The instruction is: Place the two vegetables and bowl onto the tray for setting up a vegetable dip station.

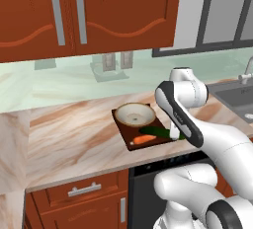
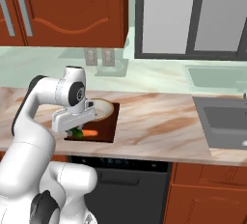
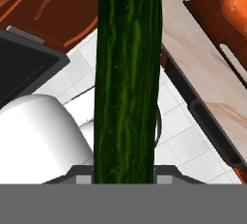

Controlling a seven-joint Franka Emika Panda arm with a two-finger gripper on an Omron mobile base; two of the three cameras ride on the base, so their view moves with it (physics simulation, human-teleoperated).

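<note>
Hand view has the cucumber running straight up the middle from 6 to 12 o'clock, pinched in the hand, whose dark tips sit against its lower end on both sides. At 2 o'clock of it lies the carrot on the tray, whose slot handle shows just below the carrot. Marbled tabletop runs beside the tray.

Left base view puts the hand low over the tray's near right corner, with the cucumber slanting under it across the board; whether it touches the wood I cannot tell. Carrot lies at 7 o'clock of the cucumber, just beside it. Bowl sits on the far half of the tray, at 11 o'clock of the hand.

Right base view shows the hand above the tray's left end, a green tip of cucumber under it, the carrot just to its 3 o'clock and the bowl behind.
</note>
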